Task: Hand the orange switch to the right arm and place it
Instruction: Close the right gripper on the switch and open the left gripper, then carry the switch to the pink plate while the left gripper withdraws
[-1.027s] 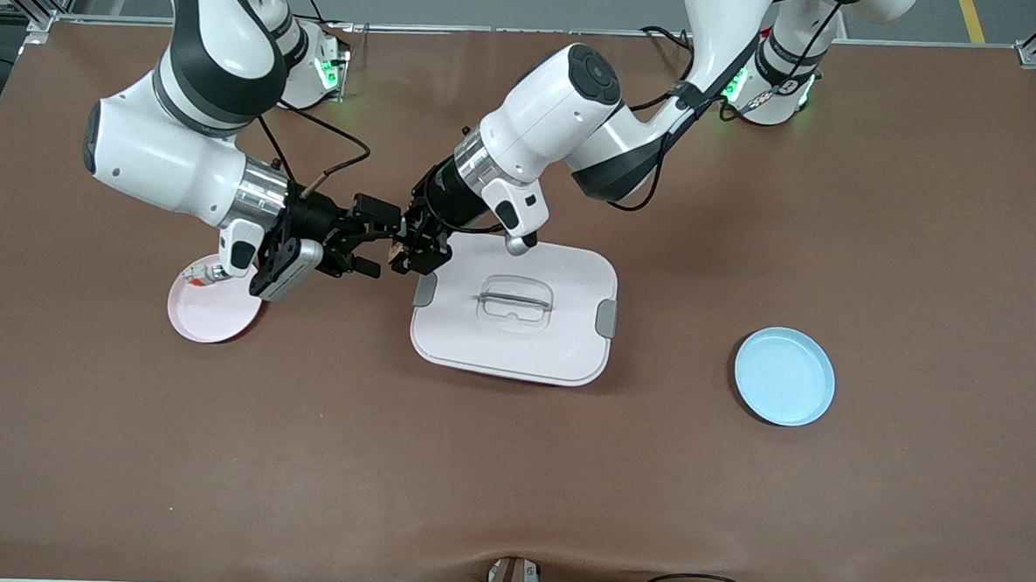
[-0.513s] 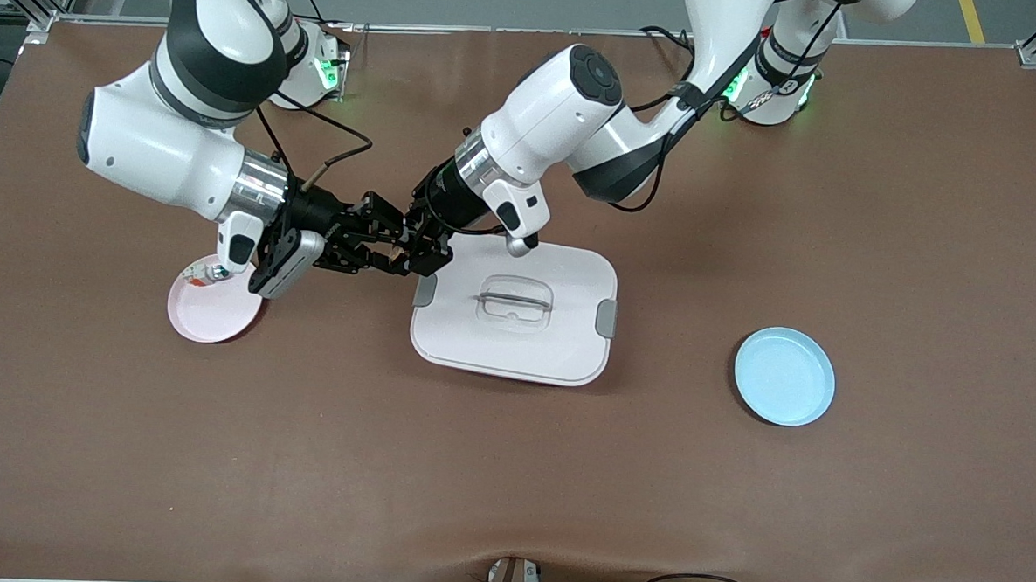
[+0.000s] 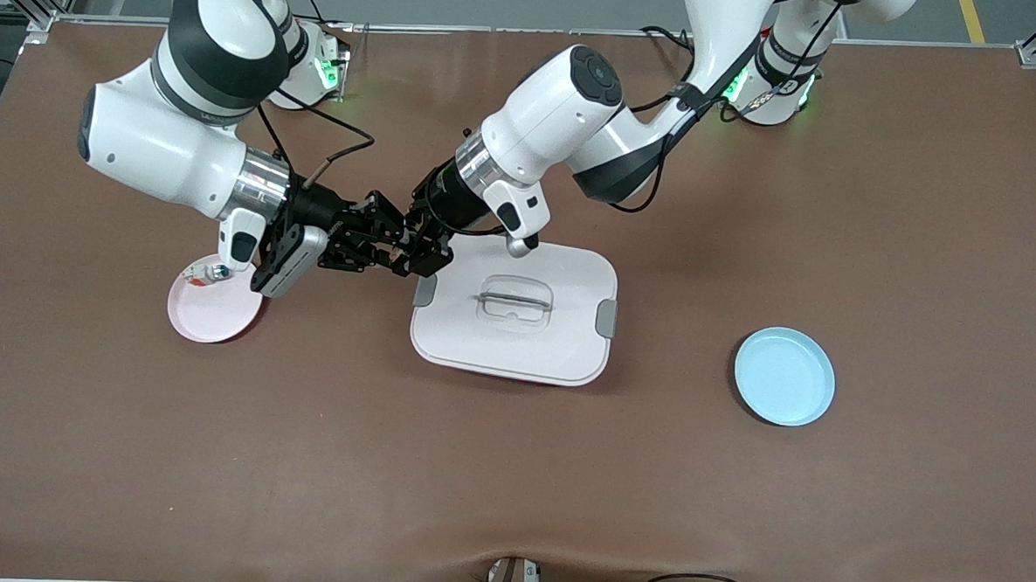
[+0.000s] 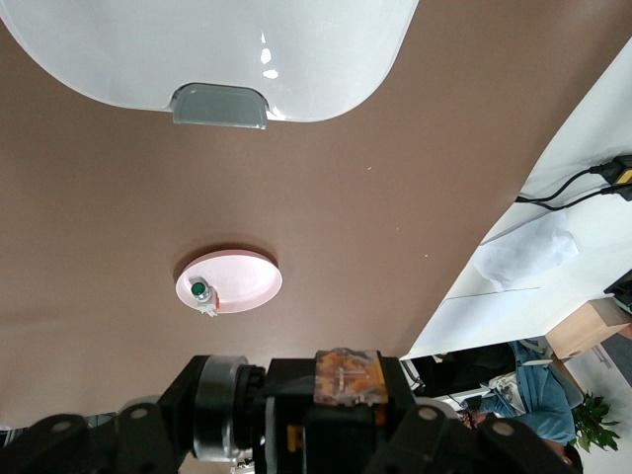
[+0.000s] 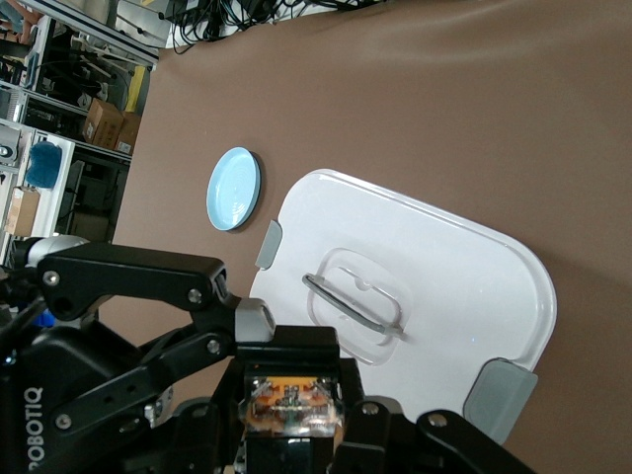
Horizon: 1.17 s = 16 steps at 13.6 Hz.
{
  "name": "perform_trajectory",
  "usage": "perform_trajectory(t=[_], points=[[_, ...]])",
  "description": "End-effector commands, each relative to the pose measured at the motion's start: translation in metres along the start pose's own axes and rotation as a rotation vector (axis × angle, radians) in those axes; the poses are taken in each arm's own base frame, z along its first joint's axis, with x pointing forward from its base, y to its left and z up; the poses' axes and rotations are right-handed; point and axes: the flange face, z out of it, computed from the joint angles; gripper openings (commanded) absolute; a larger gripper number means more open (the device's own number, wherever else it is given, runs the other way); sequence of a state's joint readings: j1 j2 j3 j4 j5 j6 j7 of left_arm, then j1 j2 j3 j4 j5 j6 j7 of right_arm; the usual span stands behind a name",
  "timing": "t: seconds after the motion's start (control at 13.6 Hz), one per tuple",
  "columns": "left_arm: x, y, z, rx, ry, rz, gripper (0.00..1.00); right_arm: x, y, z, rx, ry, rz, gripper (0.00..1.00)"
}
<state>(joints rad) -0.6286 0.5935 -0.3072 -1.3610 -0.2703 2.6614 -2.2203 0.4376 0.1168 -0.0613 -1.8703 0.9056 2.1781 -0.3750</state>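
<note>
Since a second ago right claw (image 3: 386, 252) has shut on tiny black-and-orange switch (image 3: 391, 253), meeting left claw (image 3: 406, 253) over bare brown surface (image 3: 510, 466) beside white rectangular lid (image 3: 517, 313). Left claw's fingers remain closed on it, too.

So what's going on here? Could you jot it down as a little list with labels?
stage: handover in the air, over the bare table between the pink plate and the white lidded box
orange switch: pinched between both grippers
right gripper: shut on the switch
left gripper: fingers also around the switch, grip uncertain
pink plate: holds a small white-and-teal part
blue plate: near the left arm's end
</note>
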Motion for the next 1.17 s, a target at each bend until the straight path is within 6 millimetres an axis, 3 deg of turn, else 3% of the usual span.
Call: perform_trajectory(t=[0.0,0.22,0.51,0.81,0.88,1.1], points=[[-0.007,0.001,-0.008,-0.025,0.001,0.022,1.00,0.005,0.006,0.002,-0.015,0.000,-0.043,0.00],[-0.006,0.004,-0.010,-0.031,0.004,0.026,1.00,0.009,0.017,-0.004,-0.065,-0.015,-0.163,0.00],[-0.003,0.011,-0.017,-0.061,0.032,0.075,1.00,0.007,0.069,-0.002,-0.128,-0.100,-0.335,0.00],[0.030,0.035,-0.016,-0.087,0.100,0.097,1.00,-0.005,0.118,-0.010,-0.260,-0.249,-0.498,0.00],[0.039,0.032,-0.010,-0.083,0.129,0.120,1.00,-0.011,0.135,-0.016,-0.277,-0.279,-0.535,0.00],[0.082,0.035,0.000,-0.060,0.256,0.179,1.00,-0.023,0.195,-0.058,-0.301,-0.353,-0.698,0.00]])
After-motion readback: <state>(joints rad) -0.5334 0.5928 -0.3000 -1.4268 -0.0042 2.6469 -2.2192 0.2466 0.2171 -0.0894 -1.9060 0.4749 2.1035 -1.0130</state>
